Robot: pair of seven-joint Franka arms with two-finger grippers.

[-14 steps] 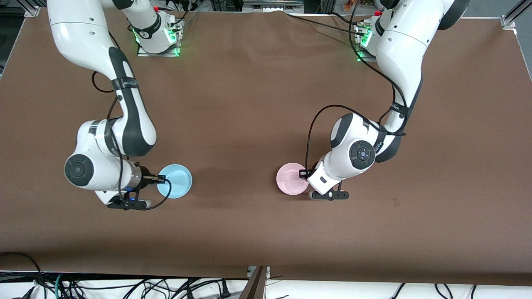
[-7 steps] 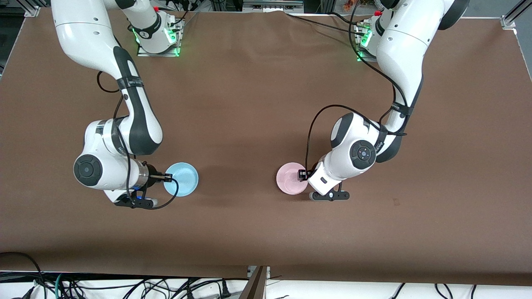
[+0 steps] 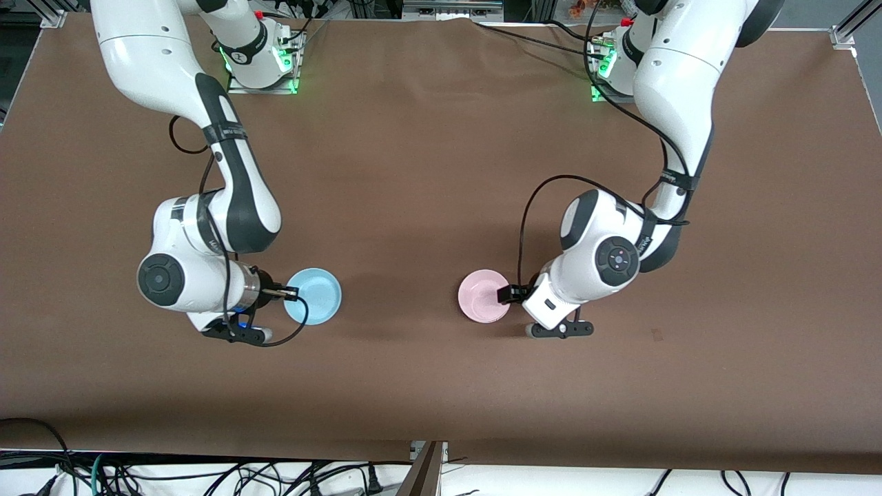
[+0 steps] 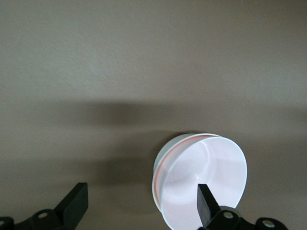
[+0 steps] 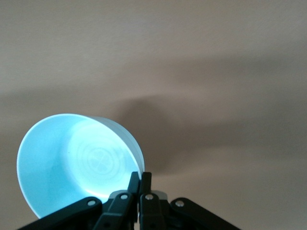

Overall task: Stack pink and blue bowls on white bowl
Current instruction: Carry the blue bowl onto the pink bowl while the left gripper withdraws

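The left wrist view shows what the front view hides: the pink bowl (image 4: 201, 179) sits nested in a white bowl (image 4: 165, 152) (only a thin pale rim shows), and the left gripper (image 4: 139, 208) stands with jaws apart, one finger inside the bowl. The right gripper (image 3: 288, 295) has its jaws clamped on the rim of the smooth, round blue bowl (image 3: 314, 296), held tilted above the brown matte surface (image 3: 413, 172) toward the right arm's end.

We see a matt brown cloth-like table cover (image 3: 427, 172), faintly creased. The blue bowl (image 3: 314, 296) and pink bowl (image 3: 482, 296) look like smooth, slightly glossy plastic. Both arms wear glossy white shells with matt black joints.
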